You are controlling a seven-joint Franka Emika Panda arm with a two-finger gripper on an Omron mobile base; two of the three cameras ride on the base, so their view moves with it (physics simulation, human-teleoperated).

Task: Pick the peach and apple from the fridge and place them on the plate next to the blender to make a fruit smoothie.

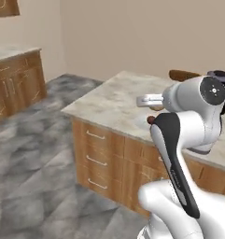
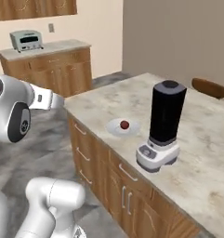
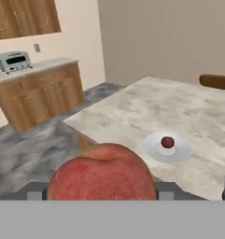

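Peach (image 3: 102,172) pinched in jaws, off counter (image 2: 201,153) edge. Apple (image 2: 125,124) on plate (image 2: 114,129), blender (image 2: 163,126) just beside.

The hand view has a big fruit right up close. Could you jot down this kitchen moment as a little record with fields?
held fruit: the peach, large at the bottom of the hand view, at the gripper
plate: white, on the island counter, left of the blender in the right base view
on the plate: the apple, small and dark red
blender: black jug on a pale base, upright
far counter: a toaster oven
left to do: peach not yet on the plate
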